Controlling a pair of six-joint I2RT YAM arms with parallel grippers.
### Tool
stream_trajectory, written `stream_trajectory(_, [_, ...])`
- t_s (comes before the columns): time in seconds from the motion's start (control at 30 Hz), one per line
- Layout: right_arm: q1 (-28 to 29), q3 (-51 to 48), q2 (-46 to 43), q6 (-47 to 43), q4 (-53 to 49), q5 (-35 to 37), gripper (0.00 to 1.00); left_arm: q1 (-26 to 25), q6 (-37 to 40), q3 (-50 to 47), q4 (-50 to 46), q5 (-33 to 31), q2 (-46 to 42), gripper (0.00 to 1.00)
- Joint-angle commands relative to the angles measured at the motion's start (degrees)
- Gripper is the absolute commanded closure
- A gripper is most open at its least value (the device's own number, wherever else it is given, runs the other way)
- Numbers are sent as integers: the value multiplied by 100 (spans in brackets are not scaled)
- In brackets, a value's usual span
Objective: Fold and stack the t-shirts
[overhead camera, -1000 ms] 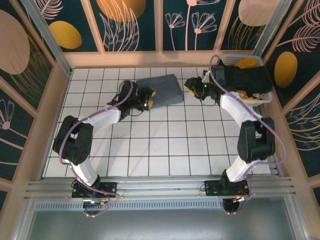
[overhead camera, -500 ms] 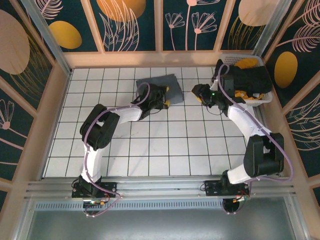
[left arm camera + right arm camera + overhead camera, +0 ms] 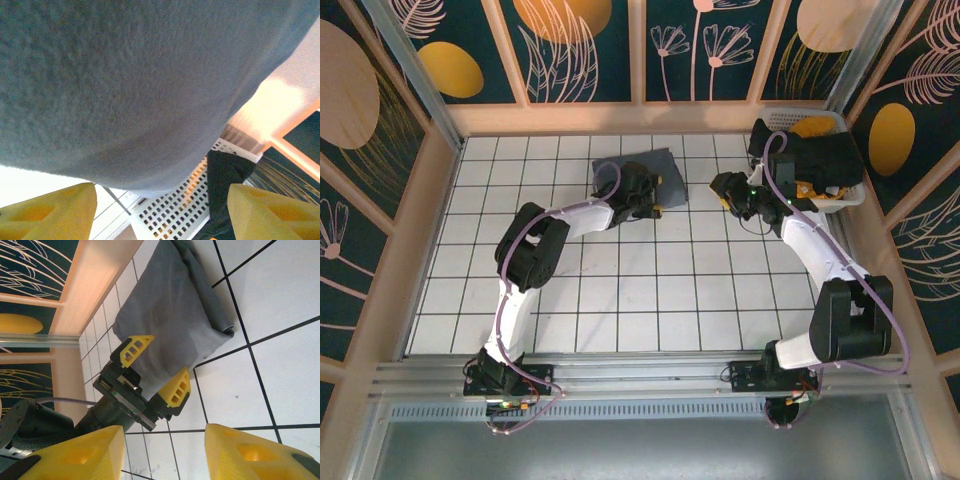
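Tiled table (image 3: 620,300), folded grey t-shirt (image 3: 668,170), long axis left-right; left gripper (image 3: 167,356) spread

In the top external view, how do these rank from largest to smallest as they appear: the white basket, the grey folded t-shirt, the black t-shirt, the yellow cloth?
1. white basket
2. black t-shirt and grey folded t-shirt: about alike, not ranked
3. yellow cloth, mostly hidden
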Motion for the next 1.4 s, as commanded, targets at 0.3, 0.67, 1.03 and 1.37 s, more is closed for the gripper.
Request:
stream_trajectory(0.3, [-39,-125,-153,-69,-97,-13,54,-52,-1087,668,-345,-105,708,33])
stream_trajectory(0.67, [-45,-299,-230,-37,-88,-15,54,211,-838,917,-456,-602,896,100])
stream_trajectory(1.03, [-36,-246,-89,-1,32,-99,55,1593,1843,-866,-516,-348,-436,100])
stream_trajectory(1.37, [68,-173,129,-22,219,-320,56,3352,5097,-1359,-1564,218,-797,100])
